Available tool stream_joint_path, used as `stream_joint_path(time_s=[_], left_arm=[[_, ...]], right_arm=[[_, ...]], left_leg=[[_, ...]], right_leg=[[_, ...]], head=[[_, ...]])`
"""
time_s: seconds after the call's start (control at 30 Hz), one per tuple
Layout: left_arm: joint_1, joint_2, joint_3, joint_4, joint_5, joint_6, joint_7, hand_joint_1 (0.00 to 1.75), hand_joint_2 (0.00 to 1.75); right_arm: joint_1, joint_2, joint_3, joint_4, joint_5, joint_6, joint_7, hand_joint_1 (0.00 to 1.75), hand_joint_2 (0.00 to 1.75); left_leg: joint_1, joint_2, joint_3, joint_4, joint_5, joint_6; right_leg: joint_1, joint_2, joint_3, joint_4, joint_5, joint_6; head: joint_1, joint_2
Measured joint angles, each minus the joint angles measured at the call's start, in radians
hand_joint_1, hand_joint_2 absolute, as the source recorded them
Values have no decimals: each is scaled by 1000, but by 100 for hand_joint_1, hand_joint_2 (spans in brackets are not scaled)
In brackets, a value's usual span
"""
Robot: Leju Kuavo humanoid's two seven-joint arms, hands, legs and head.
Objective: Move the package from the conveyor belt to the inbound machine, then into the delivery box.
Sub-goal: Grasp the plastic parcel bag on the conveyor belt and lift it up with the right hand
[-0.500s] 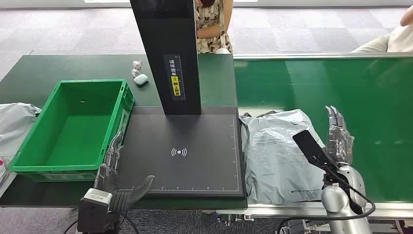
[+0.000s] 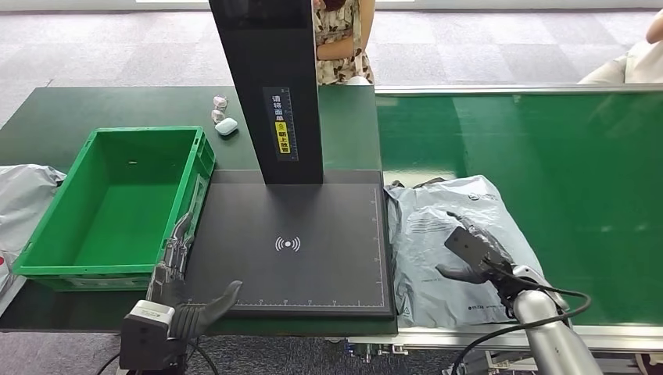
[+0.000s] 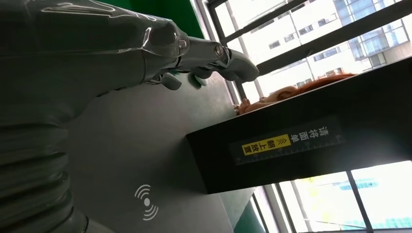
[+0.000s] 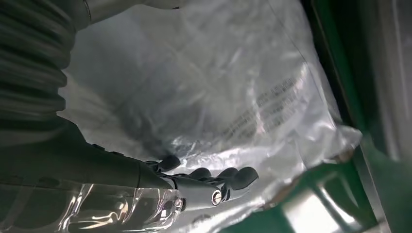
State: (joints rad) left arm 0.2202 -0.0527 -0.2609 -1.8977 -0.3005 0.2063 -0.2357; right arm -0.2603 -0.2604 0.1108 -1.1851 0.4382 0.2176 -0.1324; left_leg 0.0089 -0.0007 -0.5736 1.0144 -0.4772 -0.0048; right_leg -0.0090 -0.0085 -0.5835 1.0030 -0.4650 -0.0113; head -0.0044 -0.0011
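The right robot hand (image 2: 471, 254) moves down over the grey package (image 2: 438, 234), fingers spread wide, ready to grab it. The left robot hand (image 2: 184, 301) waits wide at the worktop's (image 2: 78, 105) near edge, holding nothing.

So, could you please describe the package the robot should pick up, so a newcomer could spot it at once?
Start at the green conveyor belt on the right, and look at its near left end, beside the black scanner platform. The package lies flat there, with the right hand over it. It is a wrinkled grey plastic mailer bag, unlike the rigid green box further left.
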Motion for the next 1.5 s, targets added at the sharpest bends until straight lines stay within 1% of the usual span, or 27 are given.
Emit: stream_joint_path(time_s=[0.13,0.3,0.4,0.5,0.63,0.77,1.07,1.33,1.43,1.5], left_arm=[[-17,2,1,14,2,-11,3,0,175],[-41,4,2,29,2,-25,16,0,175],[-48,6,2,35,3,-28,23,0,175],[-54,8,1,42,9,-31,25,0,175],[-66,14,1,56,18,-31,25,0,175],[-80,17,1,69,22,-28,25,0,175],[-85,27,1,89,38,-26,23,0,175],[-85,36,-2,97,50,-27,12,0,175],[-84,39,-3,99,51,-24,10,0,175],[-80,40,-3,100,49,-19,6,0,175]], right_arm=[[-1,-32,55,32,25,63,46,0,175],[-19,-77,140,46,131,92,166,0,175],[-31,-100,190,48,182,106,218,0,175],[-37,-117,234,46,198,128,241,0,175],[-37,-124,274,38,211,138,255,0,175],[-37,-124,300,35,222,139,266,175,175],[-33,-125,321,25,230,135,267,175,175],[4,-148,321,-15,232,132,266,175,175],[23,-154,317,-36,257,90,284,175,175],[39,-155,309,-52,325,15,330,175,175]], left_leg=[[0,0,0,0,0,0],[0,0,0,0,0,0],[0,0,0,1,0,0],[0,0,1,1,0,0],[0,0,1,1,0,0],[0,0,1,1,0,0],[0,1,4,1,0,0],[0,0,4,1,0,0],[0,0,4,1,0,0],[-1,0,3,1,0,0]], right_leg=[[0,0,0,0,0,0],[0,0,0,0,0,0],[0,0,0,0,0,0],[0,0,0,0,0,0],[0,0,0,0,0,0],[0,0,1,0,0,0],[0,0,3,0,0,0],[0,0,4,-1,0,0],[0,0,4,-1,0,0],[0,-1,4,-1,0,0]], head=[[0,0],[0,0],[0,0],[0,0],[0,0],[0,0],[0,0],[0,0],[0,0],[0,0]])
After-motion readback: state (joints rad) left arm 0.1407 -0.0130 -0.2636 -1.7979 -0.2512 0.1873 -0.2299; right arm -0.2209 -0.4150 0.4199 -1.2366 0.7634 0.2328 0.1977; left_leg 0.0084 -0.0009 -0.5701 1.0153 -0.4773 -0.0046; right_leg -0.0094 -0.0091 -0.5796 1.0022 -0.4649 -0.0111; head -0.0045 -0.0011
